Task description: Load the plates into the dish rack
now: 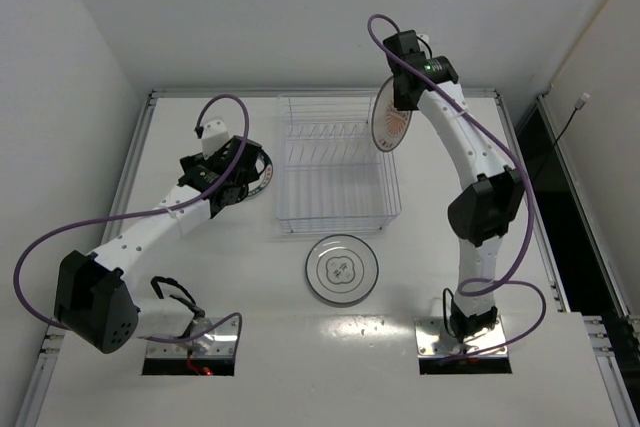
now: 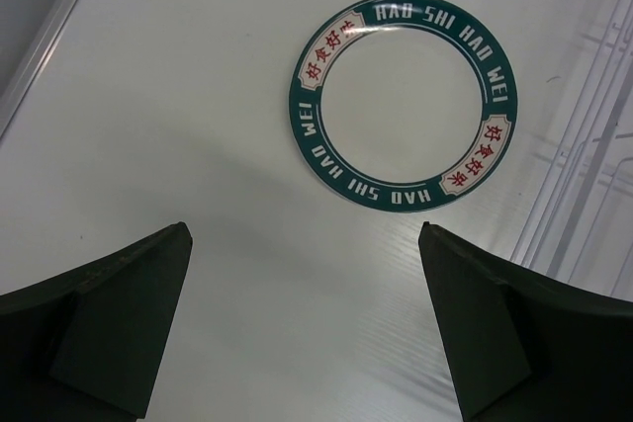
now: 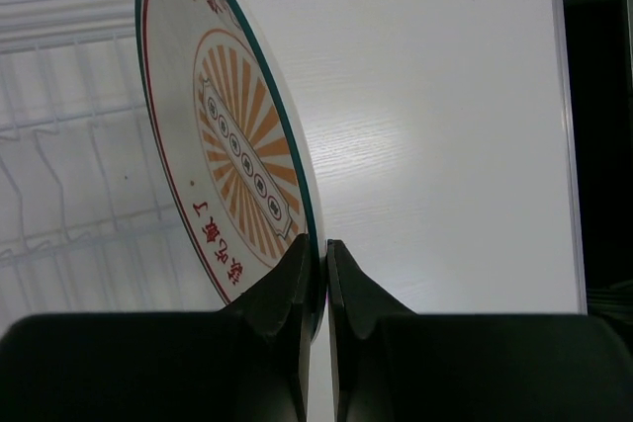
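My right gripper [image 3: 318, 244] is shut on the rim of the plate with the orange-brown design [image 3: 232, 135], holding it on edge in the air at the far right corner of the white wire dish rack [image 1: 335, 162]; it shows in the top view too [image 1: 390, 119]. My left gripper [image 2: 305, 244] is open and empty above the table, just short of the white plate with the dark green lettered rim [image 2: 401, 101], which lies flat left of the rack and is mostly hidden under the arm from above [image 1: 262, 173]. The pale grey ringed plate [image 1: 342, 269] lies flat in front of the rack.
The rack's wire side shows at the right edge of the left wrist view [image 2: 584, 175]. A raised table rim [image 1: 135, 147] runs along the left side, and walls stand close behind. A dark gap [image 1: 560, 177] lies beyond the right table edge.
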### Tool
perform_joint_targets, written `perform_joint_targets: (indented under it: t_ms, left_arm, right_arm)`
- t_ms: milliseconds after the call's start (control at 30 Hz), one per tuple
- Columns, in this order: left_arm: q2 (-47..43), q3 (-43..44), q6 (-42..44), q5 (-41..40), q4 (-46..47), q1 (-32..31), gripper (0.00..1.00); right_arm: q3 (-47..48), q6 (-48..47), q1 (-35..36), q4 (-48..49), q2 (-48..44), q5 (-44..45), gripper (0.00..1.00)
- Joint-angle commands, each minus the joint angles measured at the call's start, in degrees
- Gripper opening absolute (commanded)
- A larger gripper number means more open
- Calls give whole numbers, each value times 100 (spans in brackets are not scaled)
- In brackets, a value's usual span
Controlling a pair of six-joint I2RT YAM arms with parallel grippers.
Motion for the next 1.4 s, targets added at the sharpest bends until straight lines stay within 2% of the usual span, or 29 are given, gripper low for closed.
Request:
perform_joint_targets:
  t_ms: [0,100,300,367,433,500,567,633,733,800,1033,1200,1367]
  left_arm:
    - [-164,226,46,-85,9,48,100]
    - [-164,226,46,-85,9,48,100]
    - [-164,226,46,-32,9,48,100]
    - [-164,226,-6,-32,9,48,100]
    - [-164,165,-6,-32,-43,48,100]
    - [-164,164,-6,-32,-44,48,100]
    - [-164,164,46,-32,-44,101,100]
    - [-164,164,-23,-164,-114,293,100]
    - [-164,-63,-85,-278,-114,591,100]
    - [-77,-187,-435,-278,-114,899,100]
    - [679,-258,-1209,301,44,1646,100]
    - [1136,-48,-1210,610,281,1779,100]
    - [1628,181,-1263,1108,597,2033,100]
  right_arm:
    - [311,-27,-24,159,-58,180,0]
    - [136,-27,-24,211,56,128,0]
    - [-102,-79,37,317,399,-565,0]
    - [194,-149,37,160,661,-742,8]
    - [415,-150,99,-120,785,-742,26]
    - [478,-202,99,-175,681,-682,31]
    - [478,-202,37,-175,479,-759,31]
    - [478,-272,-24,-175,102,-822,38]
    - [233,-273,-24,-228,-486,-891,41]
    - [92,-273,-24,-228,-769,-1049,45]
    - [180,-220,-24,-632,-1455,-1304,46]
    - [-593,-273,-24,-307,-1973,-1297,47]
    - [-717,-273,-77,-254,-2158,-1349,47]
